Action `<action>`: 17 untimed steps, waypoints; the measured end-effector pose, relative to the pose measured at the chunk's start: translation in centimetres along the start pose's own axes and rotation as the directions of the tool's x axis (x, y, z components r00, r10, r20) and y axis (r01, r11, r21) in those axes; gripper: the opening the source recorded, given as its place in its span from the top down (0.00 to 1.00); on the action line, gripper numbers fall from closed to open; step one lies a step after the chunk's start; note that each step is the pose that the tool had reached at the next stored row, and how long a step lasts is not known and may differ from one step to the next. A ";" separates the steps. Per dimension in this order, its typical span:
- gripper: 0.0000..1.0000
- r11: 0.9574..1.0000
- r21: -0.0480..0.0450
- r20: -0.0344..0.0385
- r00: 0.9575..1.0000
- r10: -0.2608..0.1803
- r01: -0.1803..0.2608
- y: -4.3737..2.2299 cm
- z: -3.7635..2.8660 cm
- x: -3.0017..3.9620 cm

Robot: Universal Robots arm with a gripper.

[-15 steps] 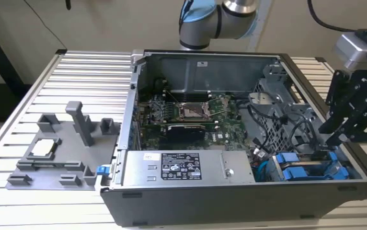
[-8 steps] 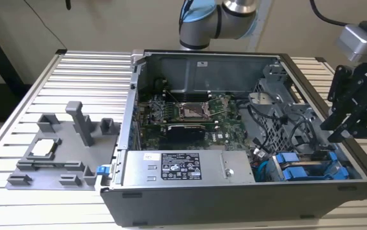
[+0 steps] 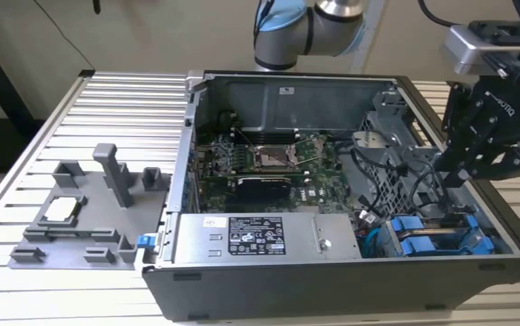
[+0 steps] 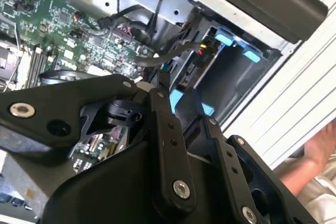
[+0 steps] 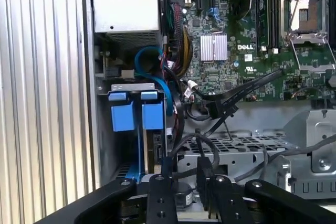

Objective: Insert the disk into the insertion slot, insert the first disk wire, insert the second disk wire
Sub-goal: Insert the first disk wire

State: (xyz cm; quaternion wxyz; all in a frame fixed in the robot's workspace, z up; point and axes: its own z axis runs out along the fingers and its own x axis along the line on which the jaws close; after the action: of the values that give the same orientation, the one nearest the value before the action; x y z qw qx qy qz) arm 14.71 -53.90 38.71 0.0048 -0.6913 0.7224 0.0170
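Observation:
An open computer case lies on the table. In its drive bay, at the exterior view's lower right, two bright blue carrier fronts sit side by side; I cannot tell which holds the disk, and the drive bodies are hidden in the slots. My gripper hangs just above the bay, open, with nothing clearly between its black fingers. A black flat wire with a connector lies loose over the board. A second black wire with a plug hangs by the bay.
A grey labelled power-supply box sits beside the bay. The green motherboard fills the case's middle. A grey plastic fixture stands on the slatted table at the exterior view's left. A person's hand rests outside the case.

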 end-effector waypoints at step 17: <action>0.67 1.000 0.011 -0.066 0.998 -0.023 0.024 3.22 0.26 -3.09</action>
State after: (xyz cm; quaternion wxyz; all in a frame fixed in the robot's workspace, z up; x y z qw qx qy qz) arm 11.62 -50.66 38.61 -0.0145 -0.7000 0.7140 -0.0101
